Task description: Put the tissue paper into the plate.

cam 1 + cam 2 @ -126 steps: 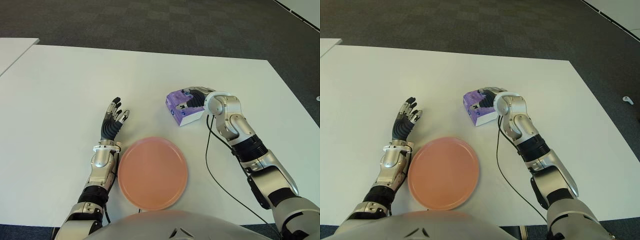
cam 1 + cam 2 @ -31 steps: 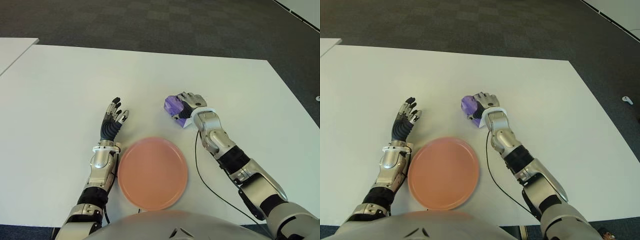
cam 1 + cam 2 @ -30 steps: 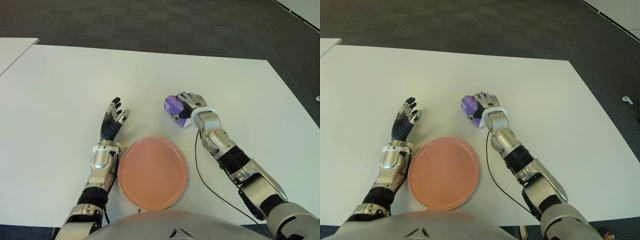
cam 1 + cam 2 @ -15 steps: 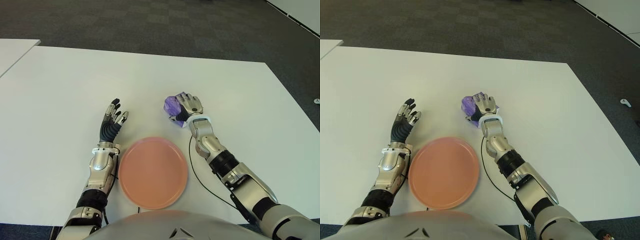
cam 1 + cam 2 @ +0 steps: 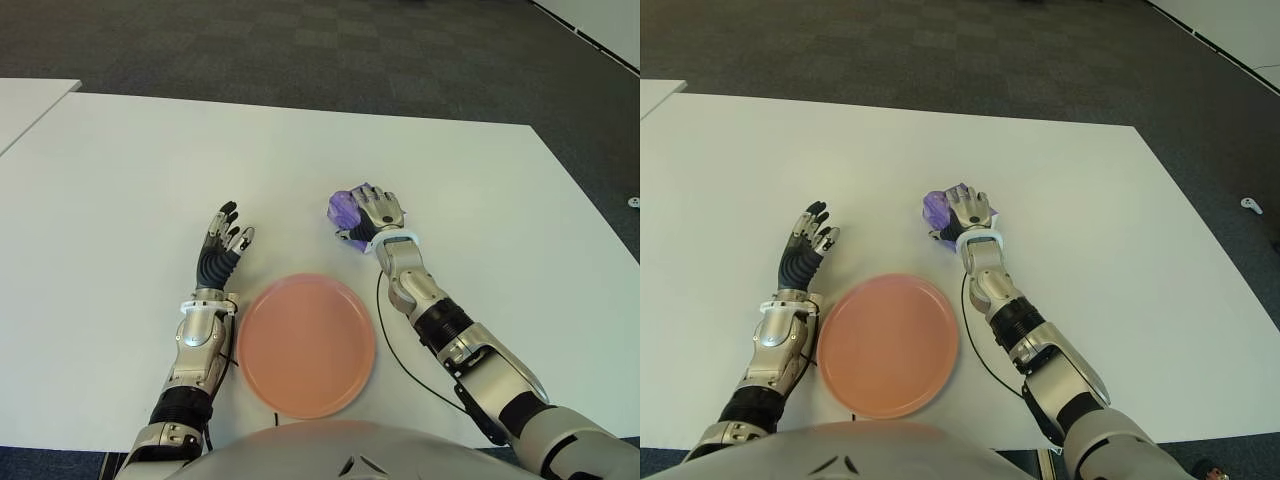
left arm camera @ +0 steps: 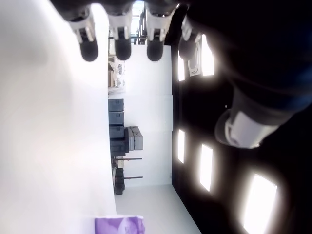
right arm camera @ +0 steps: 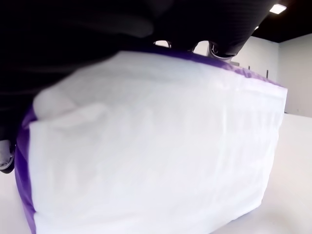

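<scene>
White table point(image 5: 120, 160) — right hand point(image 5: 376, 212) still grasping tissue pack point(image 5: 343, 208), unmoved; left hand point(image 5: 222, 244) spread.

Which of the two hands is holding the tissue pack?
The right hand: its fingers are wrapped over the purple tissue pack beyond the pink plate. The left hand, left of the plate, has its fingers spread and holds nothing.

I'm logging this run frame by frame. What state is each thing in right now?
Tissue pack: gripped, beyond the plate, not in it.
Plate: bare, on the table.
Right hand: closed around the pack.
Left hand: fingers spread, holding nothing, left of the plate.
</scene>
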Available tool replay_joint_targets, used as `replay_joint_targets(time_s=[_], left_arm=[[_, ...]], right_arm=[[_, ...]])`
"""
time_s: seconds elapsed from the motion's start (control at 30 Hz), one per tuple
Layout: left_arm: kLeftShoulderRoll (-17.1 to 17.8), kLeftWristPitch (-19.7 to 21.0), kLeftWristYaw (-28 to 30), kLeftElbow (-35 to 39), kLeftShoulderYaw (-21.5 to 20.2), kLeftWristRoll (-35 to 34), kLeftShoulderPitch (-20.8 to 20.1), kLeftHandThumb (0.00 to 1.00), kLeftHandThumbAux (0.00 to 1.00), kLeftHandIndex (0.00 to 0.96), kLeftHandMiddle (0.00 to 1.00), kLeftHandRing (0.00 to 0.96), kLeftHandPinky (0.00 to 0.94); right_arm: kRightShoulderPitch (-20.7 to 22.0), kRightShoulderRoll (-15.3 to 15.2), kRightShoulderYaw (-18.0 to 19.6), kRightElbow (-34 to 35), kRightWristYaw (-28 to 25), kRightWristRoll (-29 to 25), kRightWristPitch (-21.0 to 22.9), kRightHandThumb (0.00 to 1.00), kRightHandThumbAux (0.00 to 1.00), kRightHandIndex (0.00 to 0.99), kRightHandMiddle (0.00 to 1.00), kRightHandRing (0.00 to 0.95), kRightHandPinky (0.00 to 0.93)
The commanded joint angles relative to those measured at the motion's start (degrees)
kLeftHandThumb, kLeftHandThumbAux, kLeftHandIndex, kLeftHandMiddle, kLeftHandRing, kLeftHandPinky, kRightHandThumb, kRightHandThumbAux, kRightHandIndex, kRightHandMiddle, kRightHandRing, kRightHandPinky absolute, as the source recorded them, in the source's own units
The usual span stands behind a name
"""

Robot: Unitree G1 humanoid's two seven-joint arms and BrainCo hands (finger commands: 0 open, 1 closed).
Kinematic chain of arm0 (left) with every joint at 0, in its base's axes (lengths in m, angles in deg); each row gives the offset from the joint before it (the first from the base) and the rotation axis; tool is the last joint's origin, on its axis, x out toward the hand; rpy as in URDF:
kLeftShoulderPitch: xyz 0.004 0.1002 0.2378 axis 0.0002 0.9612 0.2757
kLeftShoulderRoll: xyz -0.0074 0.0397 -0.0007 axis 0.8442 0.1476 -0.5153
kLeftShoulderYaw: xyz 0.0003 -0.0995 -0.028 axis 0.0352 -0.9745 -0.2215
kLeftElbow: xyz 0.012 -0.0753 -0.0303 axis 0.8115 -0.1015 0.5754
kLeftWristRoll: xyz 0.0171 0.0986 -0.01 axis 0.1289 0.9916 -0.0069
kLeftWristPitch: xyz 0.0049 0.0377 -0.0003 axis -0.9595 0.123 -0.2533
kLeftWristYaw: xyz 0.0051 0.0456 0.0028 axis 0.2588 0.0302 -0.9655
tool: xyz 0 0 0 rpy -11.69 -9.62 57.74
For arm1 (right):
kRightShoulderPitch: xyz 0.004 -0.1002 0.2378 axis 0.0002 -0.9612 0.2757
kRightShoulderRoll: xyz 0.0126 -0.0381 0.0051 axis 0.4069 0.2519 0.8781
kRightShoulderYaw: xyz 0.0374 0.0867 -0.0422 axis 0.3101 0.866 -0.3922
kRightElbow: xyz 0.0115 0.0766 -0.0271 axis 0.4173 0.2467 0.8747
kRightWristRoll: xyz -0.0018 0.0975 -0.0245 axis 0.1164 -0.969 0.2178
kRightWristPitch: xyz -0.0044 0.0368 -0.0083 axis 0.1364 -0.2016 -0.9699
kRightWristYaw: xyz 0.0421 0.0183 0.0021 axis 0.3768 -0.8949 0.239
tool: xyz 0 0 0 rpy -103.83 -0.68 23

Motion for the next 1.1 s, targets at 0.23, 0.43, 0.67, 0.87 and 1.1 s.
replay_joint_targets(time_s=[0.23, 0.43, 0.67, 0.87, 1.1], left_arm=[[0.95, 2.60, 0.77, -2.11, 0.07, 0.67, 8.15, 0.000, 0.575, 0.000, 0.000, 0.000, 0.000], [1.16, 2.93, 0.71, -1.36, -0.09, 0.67, 8.58, 0.000, 0.573, 0.000, 0.000, 0.000, 0.000], [1.60, 3.08, 0.84, -0.64, -0.22, 0.71, 9.05, 0.000, 0.568, 0.000, 0.000, 0.000, 0.000], [1.92, 3.34, 1.24, -0.27, -0.25, 0.48, 9.26, 0.000, 0.565, 0.000, 0.000, 0.000, 0.000], [2.09, 3.72, 1.40, 0.56, -0.12, 0.49, 9.62, 0.000, 0.572, 0.000, 0.000, 0.000, 0.000]], right_arm=[[-10.99, 2.44, -0.64, -10.17, -5.36, -8.15, -2.98, 0.112, 0.350, 0.048, 0.000, 0.000, 0.000], [-11.71, 3.28, 0.86, -10.81, -4.44, -9.85, -3.45, 0.095, 0.359, 0.120, 0.004, 0.000, 0.000], [-11.84, 4.25, 2.37, -12.98, -2.29, -11.61, -4.88, 0.096, 0.390, 0.211, 0.066, 0.029, 0.045], [-12.03, 4.89, 2.67, -14.24, -0.17, -12.26, -5.22, 0.162, 0.382, 0.214, 0.115, 0.086, 0.147], [-14.79, 8.16, 2.93, -17.70, 16.25, -11.13, -6.39, 0.728, 0.584, 0.313, 0.402, 0.440, 0.562]])
